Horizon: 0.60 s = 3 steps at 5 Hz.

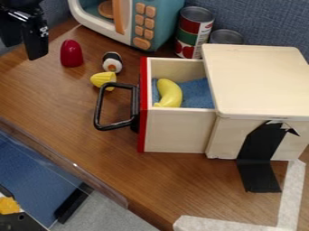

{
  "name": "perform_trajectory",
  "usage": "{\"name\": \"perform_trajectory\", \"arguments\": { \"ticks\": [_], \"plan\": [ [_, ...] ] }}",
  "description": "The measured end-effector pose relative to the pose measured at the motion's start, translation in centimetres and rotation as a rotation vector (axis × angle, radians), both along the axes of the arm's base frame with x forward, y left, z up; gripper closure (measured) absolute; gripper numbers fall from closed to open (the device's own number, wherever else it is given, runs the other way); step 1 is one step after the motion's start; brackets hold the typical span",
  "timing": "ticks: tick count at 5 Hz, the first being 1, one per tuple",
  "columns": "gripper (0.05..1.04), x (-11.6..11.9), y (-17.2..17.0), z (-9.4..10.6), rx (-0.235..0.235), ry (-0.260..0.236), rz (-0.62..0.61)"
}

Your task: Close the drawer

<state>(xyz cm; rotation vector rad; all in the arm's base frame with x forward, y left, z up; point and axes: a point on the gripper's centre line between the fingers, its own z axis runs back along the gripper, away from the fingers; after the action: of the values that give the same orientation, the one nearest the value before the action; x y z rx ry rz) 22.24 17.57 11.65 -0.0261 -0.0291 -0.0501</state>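
At the far left hangs the hand (pixel 24 44); how open, or holding what, I cannot tell. Mid-scene, the drawer (pixel 175 131) juts open, banana (pixel 170 94) inside, from the box (pixel 256 81) at right.

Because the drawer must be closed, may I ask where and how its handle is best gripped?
I would take the handle by the middle of its outer bar, coming from above. The loop stands off the red front, leaving a gap behind the bar, and nothing covers it.
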Motion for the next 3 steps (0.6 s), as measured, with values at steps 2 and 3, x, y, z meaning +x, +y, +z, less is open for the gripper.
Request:
{"name": "perform_trajectory", "arguments": {
  "ticks": [2, 3],
  "plan": [
    [0.085, -0.3, -0.1, -1.6, -0.002, 0.015, -0.066],
    [0.085, -0.6, -0.3, -2.5, 0.001, 0.016, -0.155]
  ]
}}
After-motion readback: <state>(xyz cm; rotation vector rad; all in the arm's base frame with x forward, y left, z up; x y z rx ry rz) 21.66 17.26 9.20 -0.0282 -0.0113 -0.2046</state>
